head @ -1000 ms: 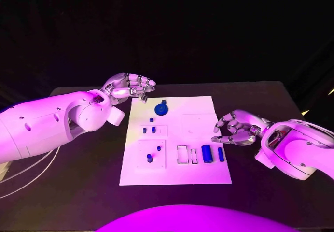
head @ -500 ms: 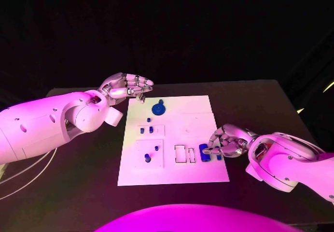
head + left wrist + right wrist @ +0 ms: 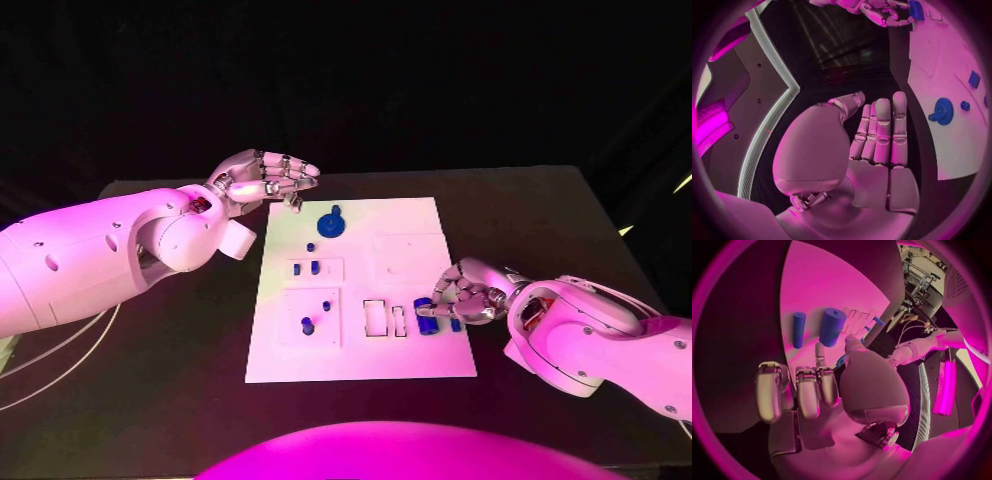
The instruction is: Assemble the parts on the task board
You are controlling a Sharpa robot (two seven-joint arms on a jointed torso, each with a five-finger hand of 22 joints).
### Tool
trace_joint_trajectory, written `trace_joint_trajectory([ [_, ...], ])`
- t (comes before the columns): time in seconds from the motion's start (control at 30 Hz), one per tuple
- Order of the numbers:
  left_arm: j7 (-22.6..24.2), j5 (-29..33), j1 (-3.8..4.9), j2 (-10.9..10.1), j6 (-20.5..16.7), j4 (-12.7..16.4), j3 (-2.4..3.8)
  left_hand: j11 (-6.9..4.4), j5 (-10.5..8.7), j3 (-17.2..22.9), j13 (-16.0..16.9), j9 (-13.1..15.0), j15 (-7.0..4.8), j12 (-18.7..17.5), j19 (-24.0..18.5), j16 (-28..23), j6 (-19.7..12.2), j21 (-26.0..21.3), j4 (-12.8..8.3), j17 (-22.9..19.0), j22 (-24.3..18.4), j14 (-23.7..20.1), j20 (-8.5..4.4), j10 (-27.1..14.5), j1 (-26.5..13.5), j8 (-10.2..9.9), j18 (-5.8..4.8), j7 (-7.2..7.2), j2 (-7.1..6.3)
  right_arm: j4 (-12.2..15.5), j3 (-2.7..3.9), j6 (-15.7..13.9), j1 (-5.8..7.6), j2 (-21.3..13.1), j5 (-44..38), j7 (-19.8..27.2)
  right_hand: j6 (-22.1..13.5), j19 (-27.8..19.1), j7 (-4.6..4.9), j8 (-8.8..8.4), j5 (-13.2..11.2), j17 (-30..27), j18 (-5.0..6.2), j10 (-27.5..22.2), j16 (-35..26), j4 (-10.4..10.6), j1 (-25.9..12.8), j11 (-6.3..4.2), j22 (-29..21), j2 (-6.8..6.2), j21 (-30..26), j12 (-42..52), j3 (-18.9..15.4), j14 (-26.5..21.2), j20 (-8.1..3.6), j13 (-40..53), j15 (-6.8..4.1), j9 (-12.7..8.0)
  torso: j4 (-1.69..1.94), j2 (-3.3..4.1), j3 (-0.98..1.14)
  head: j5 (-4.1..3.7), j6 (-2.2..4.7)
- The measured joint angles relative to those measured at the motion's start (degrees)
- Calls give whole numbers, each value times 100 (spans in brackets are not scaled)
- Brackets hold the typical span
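Note:
The white task board (image 3: 411, 250) lies in the middle of the black table. On its near right part lie a thick blue cylinder (image 3: 427, 316) and a thin blue rod (image 3: 456, 323). My right hand (image 3: 464, 292) hovers low just over them, its fingers bent down and nothing in its grip. The right wrist view has the cylinder (image 3: 832, 326) and the rod (image 3: 798, 329) just past its fingertips (image 3: 819, 351). My left hand (image 3: 267, 178) hangs off the board's far left corner, loosely bent and holding nothing. A round blue knob (image 3: 333, 224) stands beside it.
Small blue pieces (image 3: 304, 268) sit in an oblong recess, and more (image 3: 307, 324) in the recess nearer me. Two slots (image 3: 376, 317) lie beside the cylinder. Bare black table (image 3: 173, 350) runs around the board.
My right hand has come down and leftward from the board's right edge, until it is over the cylinder and rod. The left hand has stayed put.

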Motion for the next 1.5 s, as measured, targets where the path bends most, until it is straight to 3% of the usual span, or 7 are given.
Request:
trace_joint_trajectory([
  [0.6, -24, 5, 0, -29, 21, 4, -1, 0, 0, -16, -1, -1, 0, 0, 0, 0, 0, 0, 16, 0, 0, 0, 0, 0, 0, 0, 0, 0, 0, -112, 28, 462, -105, 288, -632, -445, 94, 21, -51, 139, -148, -1, 0, -21, 0, 3, -74, -22, -1, -31, 0, -22, -440, 0, -21, -1, 0, -21, 1, 0, 2, 37, -37],
  [0.87, -38, 6, 0, -38, 37, 6, -2, 0, 0, -16, -5, -2, 0, 0, 0, 0, 0, 0, 16, 0, 1, 0, 0, 0, 0, 0, 0, 0, 0, -105, 35, 507, -115, 317, -796, -513, 178, 33, -95, 227, -39, -2, 1, -9, 0, -42, 673, -73, -2, 129, 0, -54, -367, -1, -34, -2, -43, -109, 1, -1, 1, 52, -44],
  [0.93, -40, 6, 0, -40, 41, 6, -2, 0, 0, -16, -5, -2, 0, 0, 0, 0, 0, 0, 16, 0, 1, 0, 0, 0, 0, 0, 0, 0, 0, -84, 35, 491, -119, 323, -806, -513, 215, 41, -90, 230, -50, -2, 1, 0, 0, -25, 810, -83, -2, 145, 0, -54, -252, 0, -41, -2, -43, -137, 1, -2, 0, 52, -44],
  [1.07, -45, 6, 0, -43, 45, 6, -2, 0, 0, -16, -5, -2, 0, 0, 0, 0, 0, 0, 16, 0, 1, 0, 0, 0, 0, 0, 0, 0, 0, -60, 27, 413, -128, 311, -790, -506, 281, 41, -115, 263, 239, -2, 1, -8, 0, -16, 871, -115, -2, 205, 0, -54, -104, 0, -41, -2, -84, -190, 1, -2, 1, 52, -44],
  [1.2, -50, 6, 0, -47, 49, 6, -2, 0, 0, -16, -4, -2, 0, 0, 0, 0, 0, 0, 16, 0, -6, 0, 0, 0, -1, 0, 0, 0, 1, -19, 9, 255, -141, 279, -665, -486, 323, 32, -74, 278, 454, -2, 0, 0, 0, -14, 918, -185, 0, 233, 46, -54, 9, 0, -95, -2, -124, -214, 1, -1, 1, 52, -46],
  [1.33, -57, 7, 0, -49, 52, 5, -2, 0, 0, -16, -9, -2, 0, 0, 0, 0, 0, 0, 16, 0, -6, 0, 0, 0, -23, 0, 1, 0, 23, 52, -7, 54, -127, 250, -382, -439, 345, 47, -52, 278, 520, -2, 0, -20, 0, -1, 934, -204, 2, 262, 86, -54, 55, -4, -117, -3, -161, -213, 1, -1, -1, 51, -40],
  [1.5, -64, 8, 0, -49, 56, 3, -3, 0, 0, -16, -9, -2, 0, 0, 0, 0, 0, -27, 16, 1, -6, 0, 0, 0, -23, 3, 1, 0, 23, 169, 4, -158, 5, 203, -2, -340, 353, 38, -45, 277, 520, -3, 1, -1, 0, 0, 763, -226, 2, 434, 106, -54, 69, 0, -143, -3, -165, -218, 3, -1, -1, 55, -32],
])
